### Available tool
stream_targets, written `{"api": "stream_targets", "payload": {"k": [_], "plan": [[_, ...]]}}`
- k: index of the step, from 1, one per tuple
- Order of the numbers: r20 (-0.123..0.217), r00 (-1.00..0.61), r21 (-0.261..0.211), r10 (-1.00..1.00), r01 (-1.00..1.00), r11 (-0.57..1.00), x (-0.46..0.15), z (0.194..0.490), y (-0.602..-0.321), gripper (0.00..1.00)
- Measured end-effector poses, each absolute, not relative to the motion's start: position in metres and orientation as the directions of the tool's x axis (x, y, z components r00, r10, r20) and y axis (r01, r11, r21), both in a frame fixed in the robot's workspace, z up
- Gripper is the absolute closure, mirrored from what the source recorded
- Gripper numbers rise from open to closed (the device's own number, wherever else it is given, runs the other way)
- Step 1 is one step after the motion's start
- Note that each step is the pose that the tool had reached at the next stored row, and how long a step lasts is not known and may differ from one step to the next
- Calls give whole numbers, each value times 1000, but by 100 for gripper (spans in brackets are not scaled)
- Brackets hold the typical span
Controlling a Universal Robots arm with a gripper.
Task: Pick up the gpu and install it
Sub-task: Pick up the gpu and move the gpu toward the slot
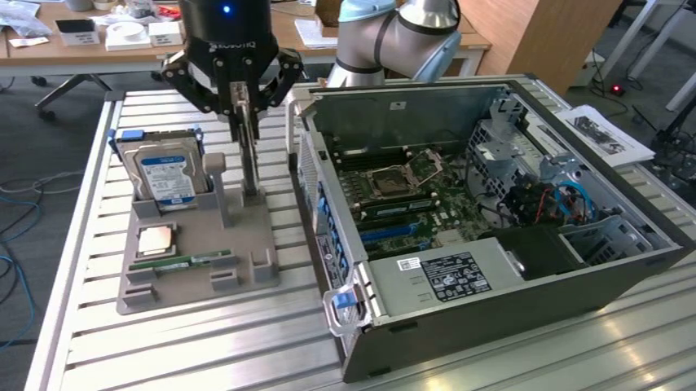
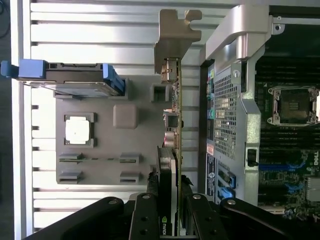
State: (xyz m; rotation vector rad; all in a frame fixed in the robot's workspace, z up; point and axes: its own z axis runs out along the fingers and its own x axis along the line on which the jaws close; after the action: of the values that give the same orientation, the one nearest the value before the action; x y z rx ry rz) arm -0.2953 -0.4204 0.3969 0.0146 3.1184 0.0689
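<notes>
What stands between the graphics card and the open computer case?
Only the near wall of the case, beside the grey holder. The gripper grips the graphics card, upright on that holder; the case is open above.

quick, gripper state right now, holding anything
gripper: closed on the gpu, which stands on edge over the grey tray.

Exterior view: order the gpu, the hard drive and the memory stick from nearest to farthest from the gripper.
1. gpu, upright in the gripper, at the back of the tray.
2. hard drive, standing to the exterior view's left.
3. memory stick, flat near the tray's front.
</notes>
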Motion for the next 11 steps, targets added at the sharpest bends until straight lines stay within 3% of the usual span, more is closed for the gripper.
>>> {"api": "stream_targets", "payload": {"k": [11], "plan": [[-22,-1000,44,10,9,999,-295,413,-420,73]]}}
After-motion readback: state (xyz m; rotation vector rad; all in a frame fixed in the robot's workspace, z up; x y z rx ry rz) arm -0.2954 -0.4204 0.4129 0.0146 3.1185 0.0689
